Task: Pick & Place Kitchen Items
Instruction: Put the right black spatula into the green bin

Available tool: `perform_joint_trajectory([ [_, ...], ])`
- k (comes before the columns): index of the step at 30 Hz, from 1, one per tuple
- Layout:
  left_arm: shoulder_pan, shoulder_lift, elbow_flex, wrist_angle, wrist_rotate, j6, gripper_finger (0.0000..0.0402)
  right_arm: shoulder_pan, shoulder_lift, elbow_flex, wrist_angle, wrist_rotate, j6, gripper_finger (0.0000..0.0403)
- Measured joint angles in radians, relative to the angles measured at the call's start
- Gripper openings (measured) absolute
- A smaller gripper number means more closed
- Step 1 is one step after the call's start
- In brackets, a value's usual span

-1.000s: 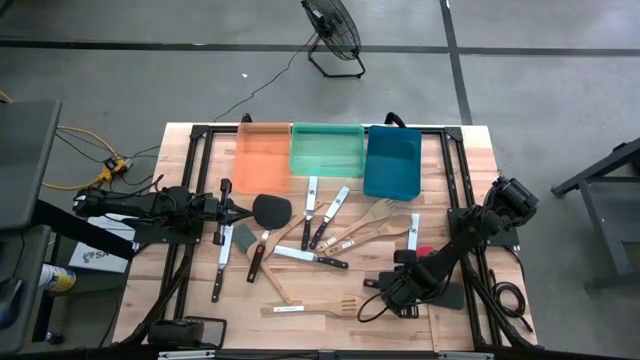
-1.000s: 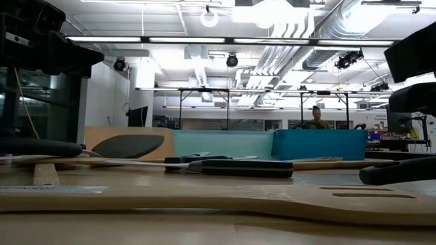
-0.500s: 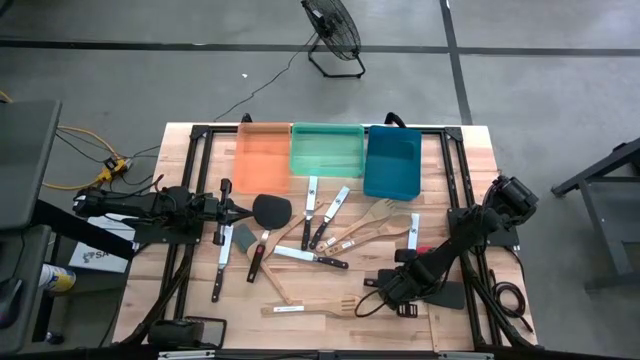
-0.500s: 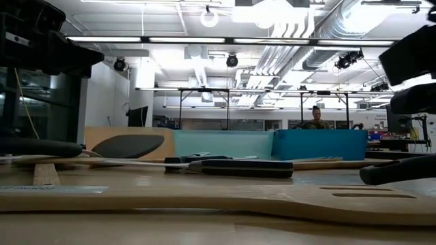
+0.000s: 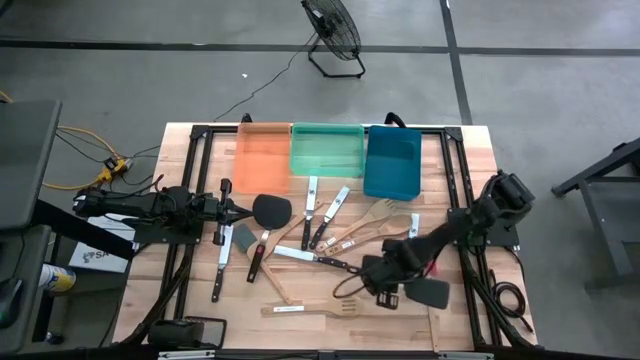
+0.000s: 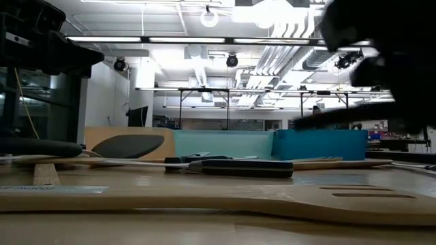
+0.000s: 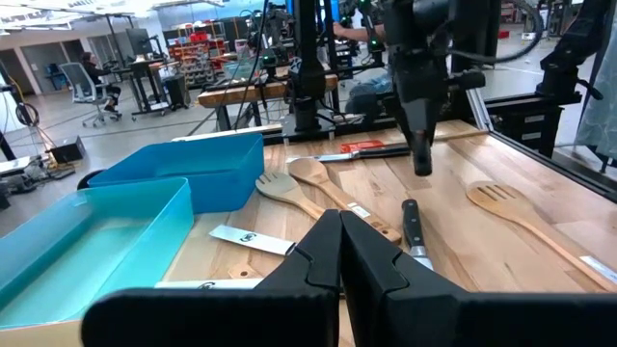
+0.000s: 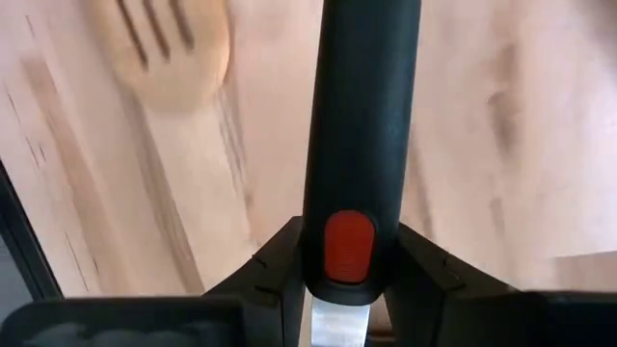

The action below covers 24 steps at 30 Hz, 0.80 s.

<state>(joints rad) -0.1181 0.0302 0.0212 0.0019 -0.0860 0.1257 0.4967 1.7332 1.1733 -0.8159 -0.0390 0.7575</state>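
The right gripper (image 5: 383, 283) clamps the black handle of a spatula (image 5: 432, 292), carried just above the table at five o'clock; its long axis runs three to nine. The trays (image 5: 327, 152) lie toward twelve. The left gripper (image 5: 232, 210), shut and empty, waits at nine. No writing is legible.

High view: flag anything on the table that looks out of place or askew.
Nothing looks damaged or spilled. The utensils lie scattered at all angles below the three trays, which seem to hold nothing. The right claw grips a black spatula by its handle; the left claw waits shut at the left side.
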Motion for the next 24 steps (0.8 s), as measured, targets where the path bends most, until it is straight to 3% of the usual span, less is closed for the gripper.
perform_joint_trajectory([
  [6, 0.000, 0.000, 0.000, 0.000, 0.000, 0.000, 0.0000, -0.101, 0.000, 0.075, -0.105, 0.031, -0.043, 0.0098],
  [13, 0.000, 0.000, 0.000, 0.000, 0.000, 0.000, 0.0000, -0.223, 0.000, 0.107, -0.120, 0.105, -0.237, 0.0099],
  [24, 0.000, 0.000, 0.000, 0.000, 0.000, 0.000, 0.0000, -0.435, 0.000, 0.166, -0.068, 0.331, -0.485, 0.0100],
])
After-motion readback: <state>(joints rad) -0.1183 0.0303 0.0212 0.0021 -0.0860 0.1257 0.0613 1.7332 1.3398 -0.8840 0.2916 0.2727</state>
